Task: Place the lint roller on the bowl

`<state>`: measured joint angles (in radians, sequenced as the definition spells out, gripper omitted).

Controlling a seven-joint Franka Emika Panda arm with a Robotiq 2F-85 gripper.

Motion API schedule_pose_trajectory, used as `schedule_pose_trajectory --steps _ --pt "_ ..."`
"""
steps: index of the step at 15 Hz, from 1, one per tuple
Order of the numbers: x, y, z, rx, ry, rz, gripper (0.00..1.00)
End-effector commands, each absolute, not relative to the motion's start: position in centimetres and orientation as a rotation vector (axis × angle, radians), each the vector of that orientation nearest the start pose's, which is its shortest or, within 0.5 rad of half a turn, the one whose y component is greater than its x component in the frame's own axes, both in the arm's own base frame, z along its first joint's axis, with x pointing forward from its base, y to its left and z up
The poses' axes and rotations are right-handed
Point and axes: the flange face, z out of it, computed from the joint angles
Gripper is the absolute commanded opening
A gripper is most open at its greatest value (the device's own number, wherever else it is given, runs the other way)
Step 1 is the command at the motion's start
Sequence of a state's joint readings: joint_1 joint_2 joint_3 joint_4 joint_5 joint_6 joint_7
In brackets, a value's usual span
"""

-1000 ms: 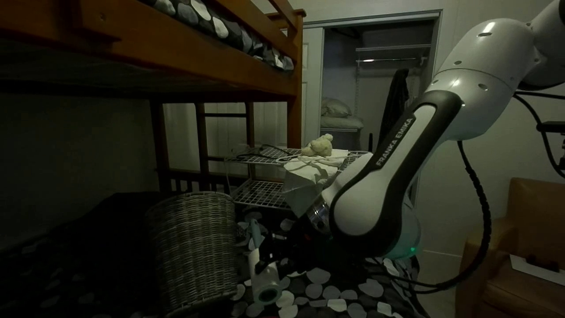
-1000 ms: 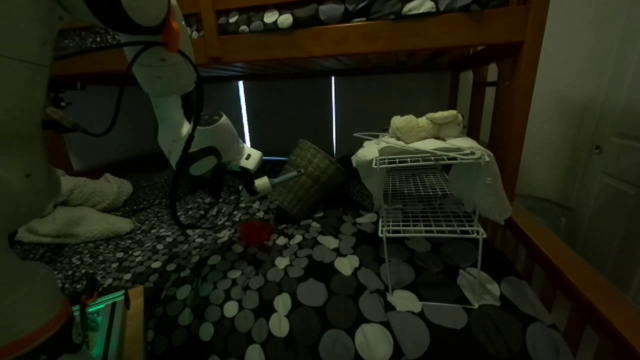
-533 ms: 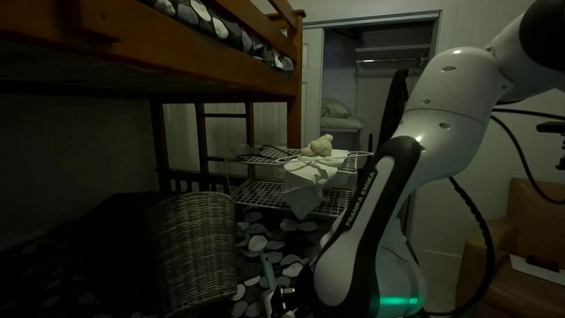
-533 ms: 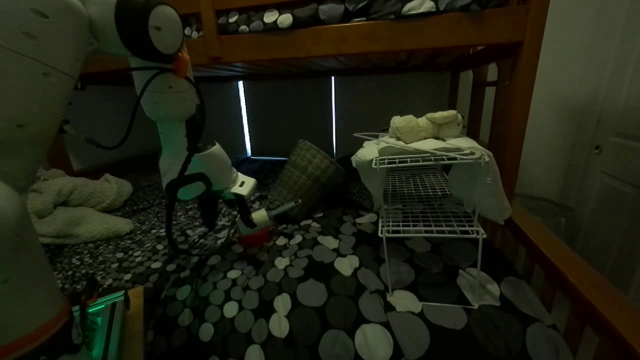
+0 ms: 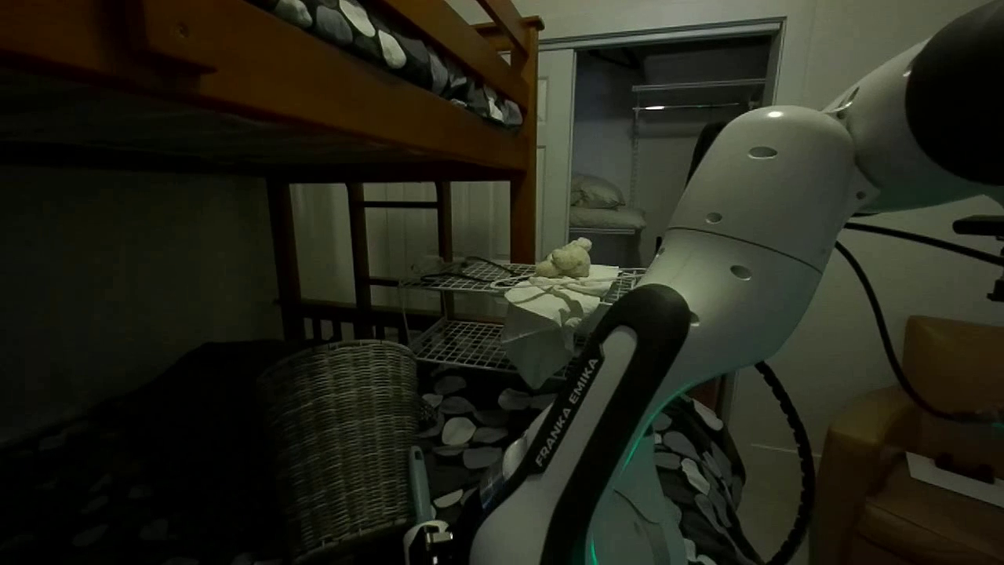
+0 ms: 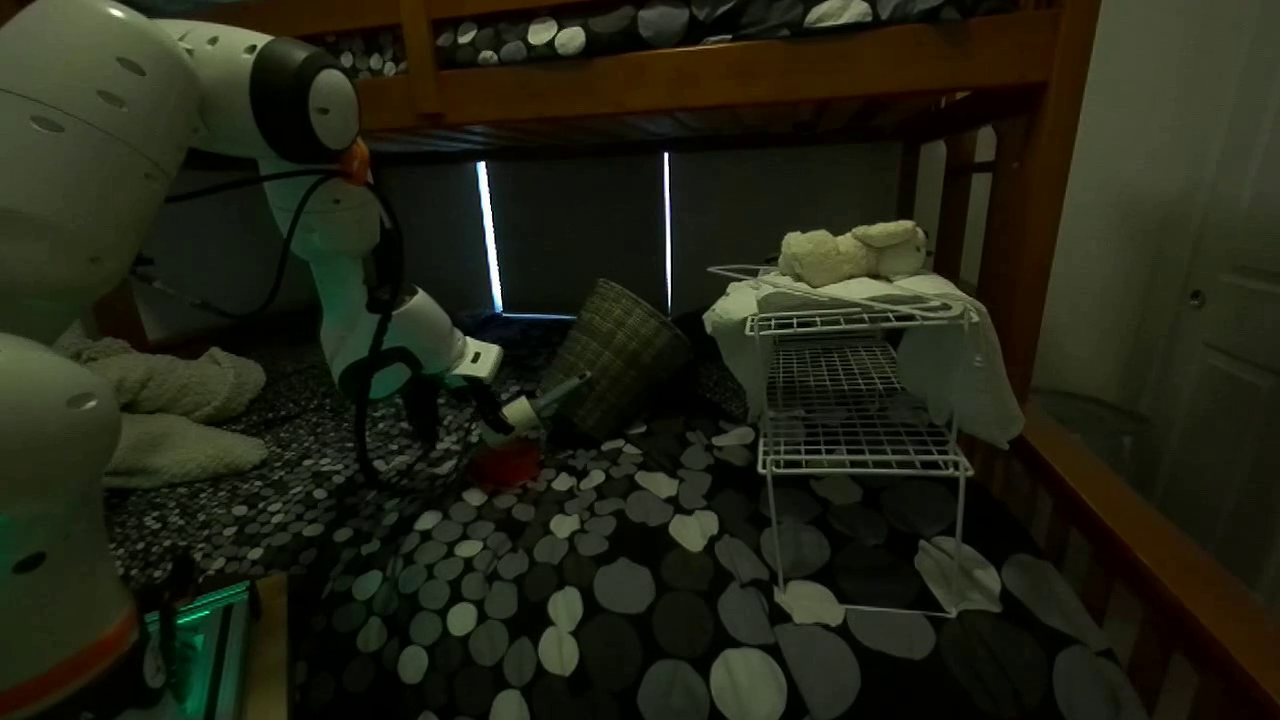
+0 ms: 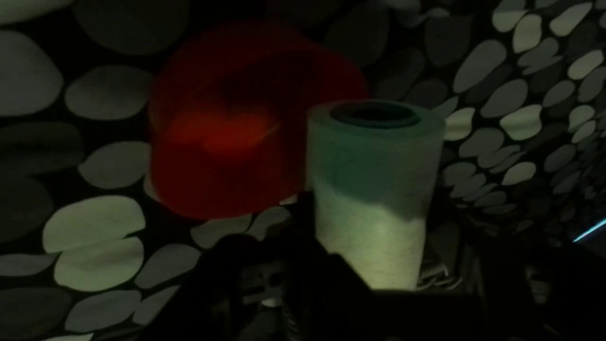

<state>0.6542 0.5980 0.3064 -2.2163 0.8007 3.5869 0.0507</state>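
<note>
The lint roller has a white cylinder (image 6: 519, 414) and a grey-blue handle (image 6: 563, 394). My gripper (image 6: 508, 418) is shut on the cylinder and holds it tilted, handle end up. The handle (image 5: 420, 482) also shows in an exterior view beside the basket, with the gripper (image 5: 431, 541) at the bottom edge. The red bowl (image 6: 507, 466) sits on the bed just below the roller's lower end. In the wrist view the roller (image 7: 369, 189) overlaps the right side of the bowl (image 7: 222, 161). I cannot tell whether they touch. The bowl is out of view in an exterior view.
A tilted wicker basket (image 6: 615, 355) stands close behind the roller; it also shows in an exterior view (image 5: 345, 447). A white wire rack (image 6: 860, 400) with a plush toy (image 6: 850, 254) stands to one side. The bunk rail (image 6: 740, 85) hangs overhead. A cream blanket (image 6: 180, 410) lies near the arm.
My gripper, holding the roller, has come down from beside the basket to the bowl. In the last half second it has shifted back slightly towards the basket and risen a little.
</note>
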Motion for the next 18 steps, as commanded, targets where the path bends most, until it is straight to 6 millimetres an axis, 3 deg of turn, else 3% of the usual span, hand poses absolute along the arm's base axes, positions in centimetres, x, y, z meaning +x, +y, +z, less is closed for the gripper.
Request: schedule_pose_trajectory --steps 1,3,9,10,14,15,18 --pt "39.7 38.4 17.5 -2.710 0.107 -0.767 0.35" --pt "39.8 37.8 16.8 -2.737 0.126 -0.752 0.35" --pt "38.0 40.4 15.9 -2.735 0.016 -0.617 0.35" --pt "37.4 39.9 15.4 -2.769 -0.013 -0.568 0.35" --pt "37.8 35.0 13.6 -2.928 -0.072 -0.554 0.35" --pt "38.3 34.6 13.8 -2.939 -0.075 -0.575 0.81" --pt "39.1 34.8 14.5 -2.948 -0.106 -0.580 0.98"
